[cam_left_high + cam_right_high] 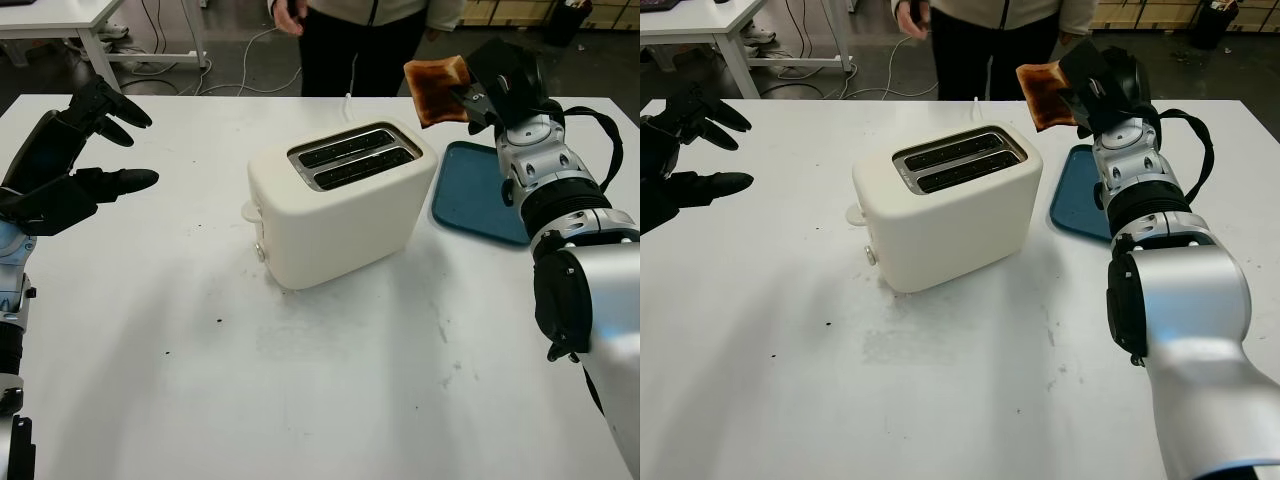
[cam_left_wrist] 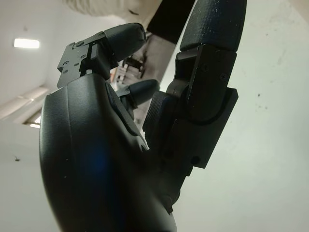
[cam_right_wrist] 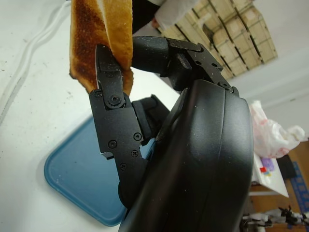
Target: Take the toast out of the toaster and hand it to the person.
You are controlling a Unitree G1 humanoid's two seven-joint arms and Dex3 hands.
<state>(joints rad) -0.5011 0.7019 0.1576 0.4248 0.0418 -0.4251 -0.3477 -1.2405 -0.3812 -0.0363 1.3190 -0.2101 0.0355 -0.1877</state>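
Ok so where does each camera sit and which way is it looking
Left eye: on the head, looking down at the table; left robot hand open at the left, right robot hand lifts the toast beyond the toaster.
Right eye: same head, slightly offset; shares toaster, tray, person.
Left wrist: looks along its own open hand above the table.
Right wrist: looks past its fingers pinching the toast, above the tray.

Cream toaster (image 1: 340, 205); golden-brown toast (image 1: 436, 90), darker patches; blue tray (image 1: 480, 190); white table (image 1: 200, 380); black right robot hand (image 1: 490, 85).
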